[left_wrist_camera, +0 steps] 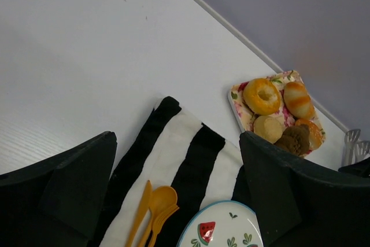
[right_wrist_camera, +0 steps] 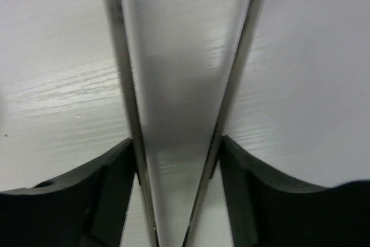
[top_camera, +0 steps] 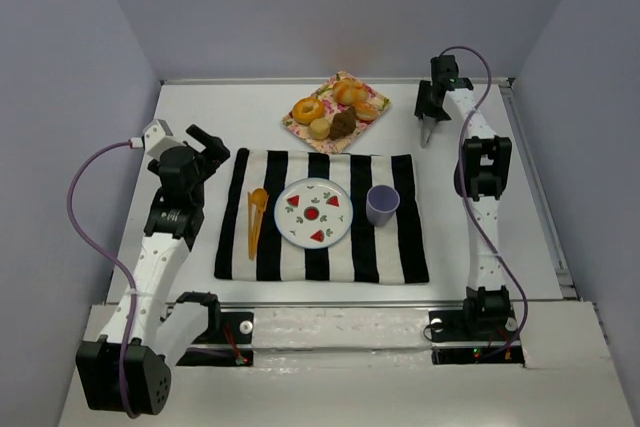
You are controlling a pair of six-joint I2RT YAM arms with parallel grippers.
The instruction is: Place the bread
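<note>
**A:** What takes up most of the view?

**B:** A white table [top_camera: 200,107], with a black-and-white striped cloth [top_camera: 385,247] spread across its middle.

**A:** And on the cloth?

**B:** A round plate [top_camera: 325,219] printed with watermelon slices sits in the centre. A lilac cup [top_camera: 382,204] stands just to its right, and orange plastic cutlery [top_camera: 257,217] lies to its left.

**A:** Where's the bread?

**B:** The bread [top_camera: 350,94] is on a flowered tray [top_camera: 290,122] beyond the cloth's far edge. There's a ring-shaped piece, a few golden rolls and one dark piece, all bunched together.

**A:** The arms?

**B:** The left gripper [top_camera: 213,144] hangs above the table just off the cloth's left edge. Its fingers are spread wide with nothing between them.

**A:** And the other one?

**B:** The right gripper [top_camera: 428,107] is at the far right, beside the tray. It's clamped on a pair of metal tongs [top_camera: 427,134], with a finger pressed against each blade and the tongs lying nearly flat along the bare tabletop.
</note>
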